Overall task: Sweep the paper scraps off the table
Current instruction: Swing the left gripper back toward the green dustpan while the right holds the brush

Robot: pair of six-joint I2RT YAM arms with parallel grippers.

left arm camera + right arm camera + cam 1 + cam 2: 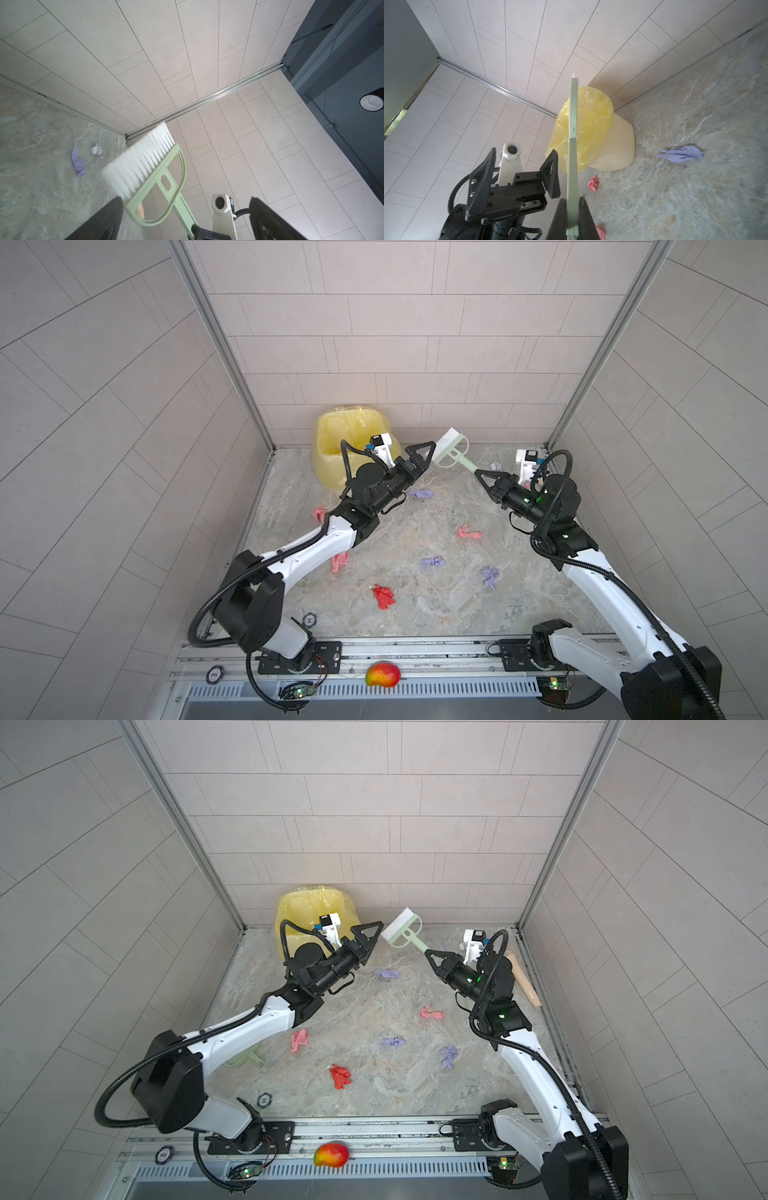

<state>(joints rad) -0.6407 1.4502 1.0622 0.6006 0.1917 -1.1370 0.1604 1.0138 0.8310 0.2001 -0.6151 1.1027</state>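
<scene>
Several paper scraps lie on the marble table [436,614]: purple wads [422,493] [431,562] [489,576], pink ones [319,513] [468,532] [340,561] and a red one [383,596]. My right gripper [478,472] [573,207] is shut on the pale green handle of a brush [451,448] [145,164], holding it in the air with the white bristles toward the back wall. My left gripper [428,454] [187,203] is open right beside the brush head, its fingers [116,209] clear of the brush.
A bin with a yellow liner [349,448] stands at the back left, behind my left wrist. A green dustpan [245,1060] lies partly under my left arm. A wooden pin [521,979] lies by the right rail. A mango [382,674] sits on the front rail.
</scene>
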